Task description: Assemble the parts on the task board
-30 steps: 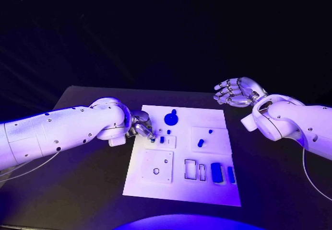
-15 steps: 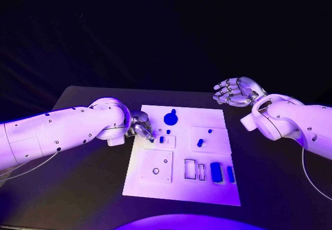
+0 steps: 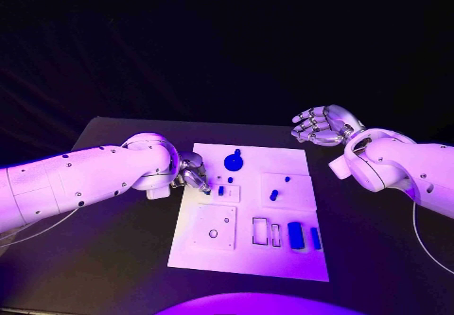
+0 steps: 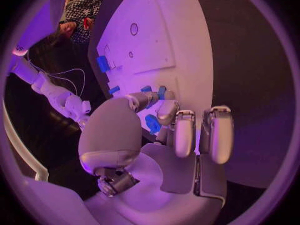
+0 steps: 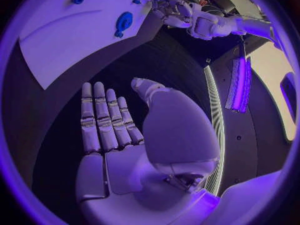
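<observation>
Where black table [image 3: 113,262] meets dark backdrop, task board [image 3: 248,259] centred

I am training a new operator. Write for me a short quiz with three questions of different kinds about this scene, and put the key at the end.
1. True or false: the right hand rests on the white task board.
2. Which hand is at the board's edge, near a small blue part? A) left hand B) right hand C) both
3. Fill in: the two long blue parts lie side by side near the board's ____ edge, seen from the head view.

Key: 1. False, it hovers apart from the board, fingers spread, holding nothing. 2. A. 3. Right.
</observation>
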You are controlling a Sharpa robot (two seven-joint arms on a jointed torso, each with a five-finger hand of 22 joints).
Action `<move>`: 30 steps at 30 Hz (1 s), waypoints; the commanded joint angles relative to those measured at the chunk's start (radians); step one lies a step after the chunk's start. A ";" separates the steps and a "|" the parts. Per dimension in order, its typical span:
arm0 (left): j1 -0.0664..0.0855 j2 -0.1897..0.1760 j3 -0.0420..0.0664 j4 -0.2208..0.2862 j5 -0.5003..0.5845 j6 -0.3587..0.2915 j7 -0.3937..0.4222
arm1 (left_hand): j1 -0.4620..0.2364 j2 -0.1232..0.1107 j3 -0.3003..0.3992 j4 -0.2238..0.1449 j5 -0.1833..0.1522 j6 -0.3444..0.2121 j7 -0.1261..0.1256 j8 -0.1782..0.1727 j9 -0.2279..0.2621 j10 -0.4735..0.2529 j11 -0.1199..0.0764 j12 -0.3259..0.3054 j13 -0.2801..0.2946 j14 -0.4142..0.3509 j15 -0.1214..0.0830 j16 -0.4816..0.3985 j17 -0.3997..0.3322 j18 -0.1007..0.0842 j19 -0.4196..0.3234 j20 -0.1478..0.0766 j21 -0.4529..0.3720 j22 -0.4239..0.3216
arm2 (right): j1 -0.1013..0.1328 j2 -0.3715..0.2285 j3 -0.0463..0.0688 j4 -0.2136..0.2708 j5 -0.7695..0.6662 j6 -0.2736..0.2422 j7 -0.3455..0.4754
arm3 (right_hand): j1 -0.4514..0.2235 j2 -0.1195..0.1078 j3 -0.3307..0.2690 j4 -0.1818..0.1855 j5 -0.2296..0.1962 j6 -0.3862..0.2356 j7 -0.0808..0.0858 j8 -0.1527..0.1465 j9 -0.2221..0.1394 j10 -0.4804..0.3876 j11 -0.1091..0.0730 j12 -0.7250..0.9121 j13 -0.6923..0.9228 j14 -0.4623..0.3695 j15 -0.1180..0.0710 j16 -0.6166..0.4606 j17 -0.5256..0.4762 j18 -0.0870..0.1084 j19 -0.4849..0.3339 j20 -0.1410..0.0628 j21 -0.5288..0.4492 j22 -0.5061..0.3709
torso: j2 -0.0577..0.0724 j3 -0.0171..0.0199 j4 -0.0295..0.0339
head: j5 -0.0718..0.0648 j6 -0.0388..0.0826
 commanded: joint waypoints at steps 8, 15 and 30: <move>-0.006 0.012 -0.002 -0.007 -0.001 0.028 -0.002 | 0.002 0.010 0.146 -0.141 0.009 0.011 -0.008 0.004 0.001 0.007 0.001 0.007 0.002 0.088 -0.006 -0.003 0.215 -0.012 0.068 -0.007 0.003 0.194 | -0.001 0.002 0.000 0.000 -0.001 0.016 0.012 | -0.011 0.000 -0.003 -0.005 0.004 0.007 0.096 -0.004 -0.001 0.007 0.002 -0.005 -0.002 0.004 0.000 -0.005 -0.002 0.011 0.002 0.004 -0.003 -0.004 | 0.001 0.0000 -0.0004 | -0.001 -0.002; -0.008 0.019 -0.003 -0.013 0.008 0.032 -0.001 | -0.019 0.008 0.136 -0.132 0.015 0.021 -0.013 0.010 0.004 0.016 -0.002 0.014 0.011 0.090 -0.008 0.000 0.220 -0.013 0.070 -0.008 0.005 0.198 | -0.002 0.003 0.000 -0.002 -0.001 0.017 0.012 | -0.011 0.000 -0.003 -0.005 0.004 0.007 0.096 -0.004 -0.001 0.007 0.002 -0.005 -0.002 0.004 0.000 -0.005 -0.002 0.011 0.002 0.004 -0.003 -0.004 | 0.000 0.0001 -0.0003 | -0.002 -0.005; -0.009 0.024 -0.003 -0.024 0.018 0.023 0.001 | -0.090 0.028 -0.005 -0.057 -0.031 0.047 -0.033 0.009 0.006 0.027 -0.016 0.019 0.023 0.091 -0.021 0.003 0.225 -0.014 0.073 -0.020 0.007 0.203 | -0.003 0.003 0.000 -0.001 0.001 0.021 0.011 | -0.012 0.000 -0.004 -0.005 0.004 0.009 0.097 -0.004 -0.002 0.008 0.003 -0.006 -0.004 0.005 0.000 -0.006 -0.003 0.011 0.003 0.004 -0.003 -0.008 | 0.000 0.0001 0.0001 | -0.005 -0.007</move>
